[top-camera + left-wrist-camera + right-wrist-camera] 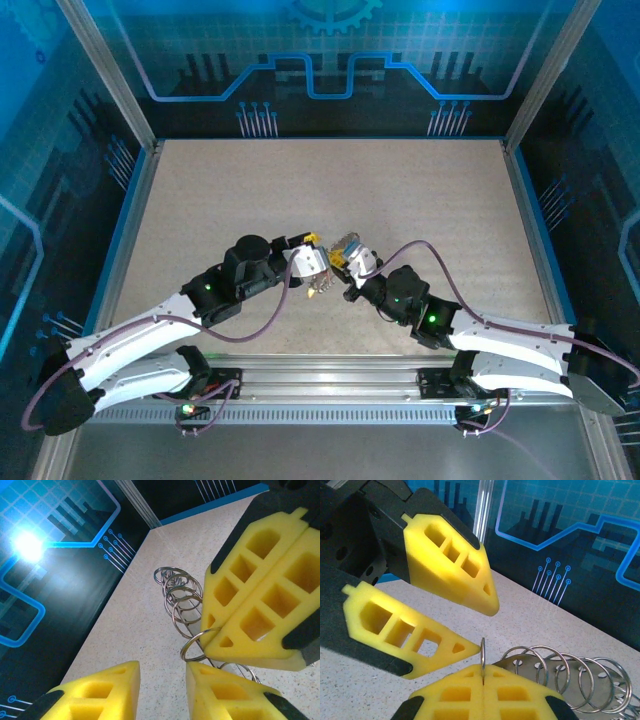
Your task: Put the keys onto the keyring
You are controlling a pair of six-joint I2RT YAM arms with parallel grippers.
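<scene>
1. Two yellow fingers of your left gripper [162,675] sit at the bottom of the left wrist view. They stand apart, with bare table [125,630] between them and nothing gripped. Just beyond them is the right gripper [212,641], its fingers pressed together on the keyring [184,649], which juts from the tips as a round wire loop. Behind it, a row of metal loops [181,596] runs off toward the table's far corner. A further arc of wire peeps out beside the left gripper's finger; you cannot tell what it belongs to.
2. From the right wrist you get the keyring edge-on: a thin upright sliver caught in the seam between the closed fingers, hardly readable as a ring. The left gripper's fingers come in from the upper left, spread wide, the lower tip just beside the keyring; whether it touches is unclear. This view adds a grey plate with holes [527,671] under the loops, which are cut off at the right edge.
3. From the top camera you learn the place: both arms reach in and the grippers meet nose to nose near the middle of the table. Between them you see only a metallic glint; the ring and finger gaps are too small to judge.
</scene>
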